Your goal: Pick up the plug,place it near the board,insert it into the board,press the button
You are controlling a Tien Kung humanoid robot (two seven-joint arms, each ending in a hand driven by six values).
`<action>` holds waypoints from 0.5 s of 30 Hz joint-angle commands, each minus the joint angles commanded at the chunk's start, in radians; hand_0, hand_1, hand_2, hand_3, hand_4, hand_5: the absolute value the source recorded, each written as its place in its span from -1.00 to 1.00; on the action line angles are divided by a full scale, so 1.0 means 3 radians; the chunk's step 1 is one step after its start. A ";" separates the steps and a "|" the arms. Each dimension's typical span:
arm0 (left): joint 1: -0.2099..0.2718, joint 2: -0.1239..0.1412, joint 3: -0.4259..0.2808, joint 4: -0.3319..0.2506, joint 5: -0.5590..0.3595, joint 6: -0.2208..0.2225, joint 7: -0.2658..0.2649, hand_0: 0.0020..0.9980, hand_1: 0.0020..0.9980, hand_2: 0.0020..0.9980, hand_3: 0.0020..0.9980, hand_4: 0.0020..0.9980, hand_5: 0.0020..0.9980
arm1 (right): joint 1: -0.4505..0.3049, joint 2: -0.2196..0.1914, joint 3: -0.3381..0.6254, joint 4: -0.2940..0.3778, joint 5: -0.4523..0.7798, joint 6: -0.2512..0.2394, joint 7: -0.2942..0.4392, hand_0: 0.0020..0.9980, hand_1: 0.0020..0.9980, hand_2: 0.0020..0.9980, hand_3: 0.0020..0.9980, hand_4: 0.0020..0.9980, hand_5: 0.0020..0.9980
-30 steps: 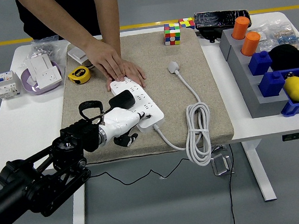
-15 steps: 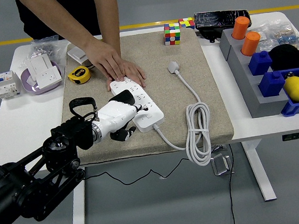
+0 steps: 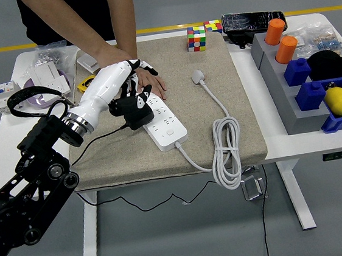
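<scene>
A white power strip (image 3: 165, 123) lies slanted on the beige mat (image 3: 212, 50). A black plug (image 3: 135, 111) stands on the strip's left middle part, and its thin black cable (image 3: 97, 136) trails left and off the mat. My left hand (image 3: 129, 94), white with dark fingertips, reaches in level from the left with its fingers curled above the plug. A person's hand (image 3: 153, 83) lies flat on the strip's far end, partly hidden behind my hand. My right arm is out of view.
The strip's white cord lies coiled (image 3: 225, 153) at the mat's right, ending in a white plug (image 3: 198, 76). A yellow tape measure (image 3: 85, 84), a purple bowl (image 3: 33, 99) with sockets, cube puzzles (image 3: 197, 38) and grey and blue bins (image 3: 301, 90) with a lemon (image 3: 338, 100) surround the mat.
My left arm swung up and toward the far side, so the hand now points level above the plug. The plug stayed in place on the strip. The person's hand stayed put.
</scene>
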 joint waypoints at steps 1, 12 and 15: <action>-0.0009 -0.0010 -0.0027 0.0036 -0.0124 0.0003 -0.0019 -0.32 0.02 0.02 0.12 0.83 -0.88 | 0.0001 -0.0001 -0.0002 -0.0001 0.0002 0.0000 0.0000 0.84 0.61 0.53 0.55 1.00 0.62; -0.0237 -0.0142 -0.0161 0.0528 -0.1228 -0.0058 -0.0093 0.44 0.55 0.40 0.25 0.68 -0.59 | 0.0032 0.0005 -0.0001 0.0000 0.0009 0.0001 0.0002 0.83 0.61 0.54 0.56 1.00 0.62; -0.0335 -0.0170 -0.0161 0.0735 -0.1413 -0.0167 -0.0039 0.98 1.00 0.95 1.00 1.00 -0.28 | 0.0042 0.0004 0.0003 0.0001 0.0007 -0.0001 0.0001 0.84 0.61 0.54 0.55 1.00 0.62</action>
